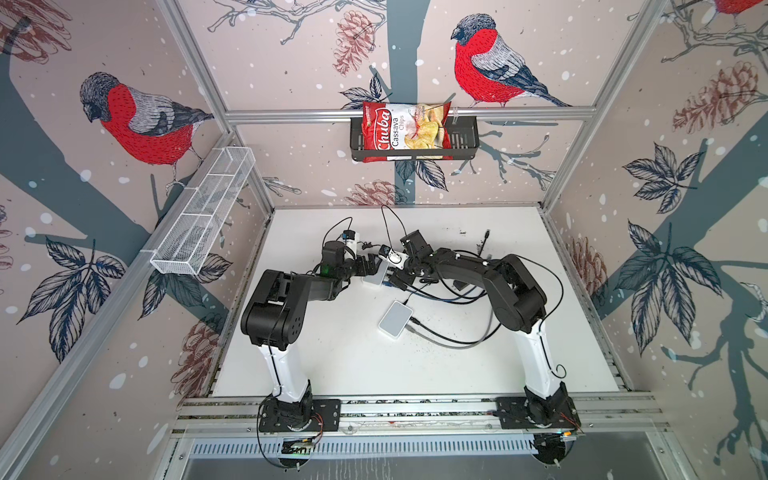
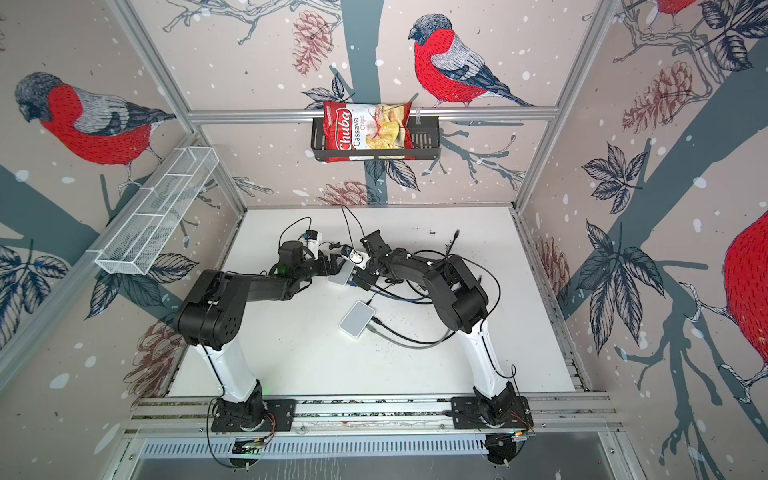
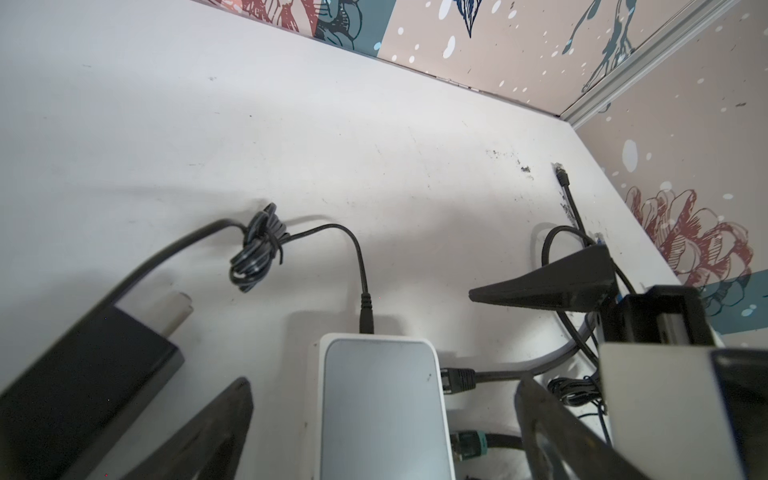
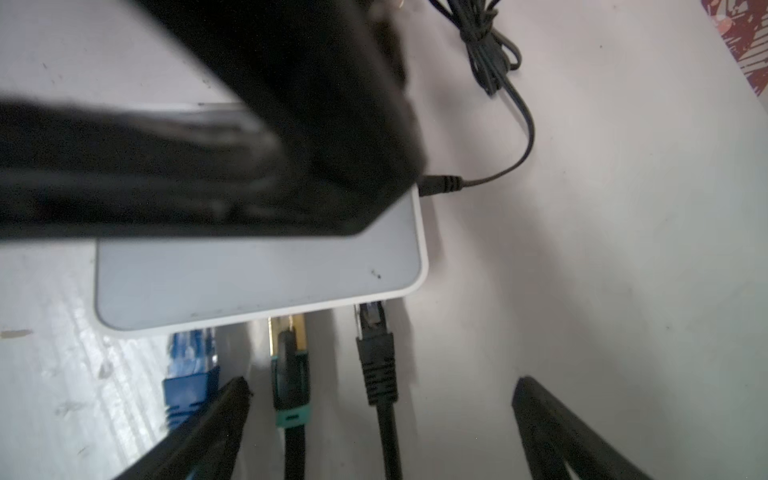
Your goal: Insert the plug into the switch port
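where bird-print walls (image 1: 291, 62) enclose it, a white table (image 1: 332, 353) bears the switch (image 3: 382, 407).

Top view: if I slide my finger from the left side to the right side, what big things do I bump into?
white wire basket → left arm's black elbow → lone white box → right arm's black elbow. The chip bag lines up with the box, so it is left out.

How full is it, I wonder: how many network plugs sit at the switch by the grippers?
3 along the switch edge: blue plug, green-collared plug in the middle, black plug; more may be hidden.
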Tool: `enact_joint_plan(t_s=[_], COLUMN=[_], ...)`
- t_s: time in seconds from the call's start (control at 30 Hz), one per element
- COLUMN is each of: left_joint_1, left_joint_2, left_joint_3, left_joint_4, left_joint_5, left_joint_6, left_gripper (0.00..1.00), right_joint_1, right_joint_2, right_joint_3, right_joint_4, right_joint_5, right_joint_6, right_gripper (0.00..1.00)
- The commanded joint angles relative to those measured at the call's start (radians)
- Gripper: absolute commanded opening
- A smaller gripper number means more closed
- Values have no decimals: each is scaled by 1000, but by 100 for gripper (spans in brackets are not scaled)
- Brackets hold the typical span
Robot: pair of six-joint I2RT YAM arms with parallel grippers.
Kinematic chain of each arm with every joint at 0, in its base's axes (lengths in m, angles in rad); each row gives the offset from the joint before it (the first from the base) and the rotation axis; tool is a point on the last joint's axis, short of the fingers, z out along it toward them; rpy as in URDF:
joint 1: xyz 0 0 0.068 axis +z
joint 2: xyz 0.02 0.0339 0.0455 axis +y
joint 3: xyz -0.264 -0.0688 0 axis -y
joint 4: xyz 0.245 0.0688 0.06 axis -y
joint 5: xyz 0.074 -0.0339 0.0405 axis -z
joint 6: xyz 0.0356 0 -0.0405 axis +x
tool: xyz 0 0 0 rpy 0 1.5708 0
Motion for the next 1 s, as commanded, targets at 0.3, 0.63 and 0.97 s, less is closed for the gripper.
enact_joint_plan(t_s=[0.3, 0.63, 0.97], left_joint_1=[0, 0, 0], left_joint_2=[-46, -123, -391], left_joint_3=[9, 0, -143], left_joint_4=[-38, -95, -191], left_joint_5=[-12, -63, -388], left_joint_6=[37, 83, 137], left_gripper=[97, 97, 97], right_joint_1=[-30, -115, -298], right_joint_2=[-117, -317, -612], right_joint_3=[-72, -194, -531], right_joint_4=[-4, 178, 301], right_joint_5=[-49, -33, 254], right_joint_6=[7, 182, 428], right_gripper=[99, 99, 99])
